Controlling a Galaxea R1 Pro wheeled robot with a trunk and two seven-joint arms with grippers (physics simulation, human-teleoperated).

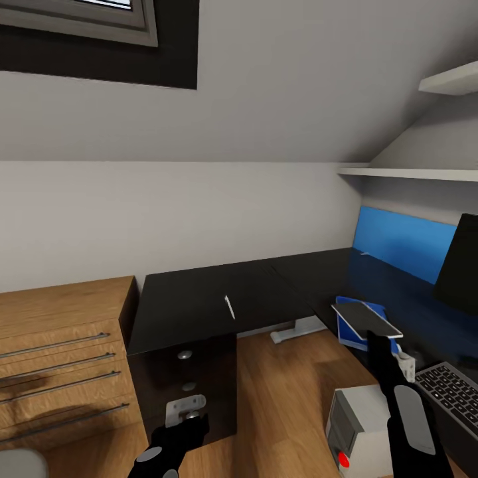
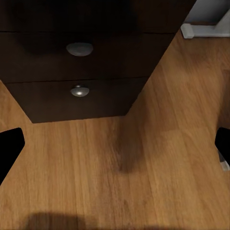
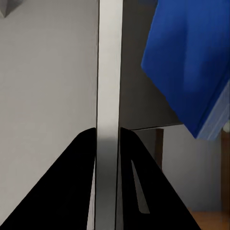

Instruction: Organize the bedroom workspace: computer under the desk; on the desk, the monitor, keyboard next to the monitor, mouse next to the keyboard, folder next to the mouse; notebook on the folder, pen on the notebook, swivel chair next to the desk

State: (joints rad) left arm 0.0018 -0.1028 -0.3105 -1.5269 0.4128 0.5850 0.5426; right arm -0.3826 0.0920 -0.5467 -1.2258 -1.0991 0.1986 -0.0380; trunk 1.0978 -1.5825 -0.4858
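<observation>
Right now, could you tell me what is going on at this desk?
The right claw is shut on the notebook, holding it in the air just above the blue folder at the edge of the desk. The pen lies alone on the desk's black top. The left claw hangs open, low by the drawer unit.

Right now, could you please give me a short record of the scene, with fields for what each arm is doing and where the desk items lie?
Right gripper: shut on the notebook, held above the folder
Left gripper: open, low by the drawer unit
Folder: on the desk edge
Pen: on the desk, apart from the folder
Keyboard: on the desk, at right
</observation>
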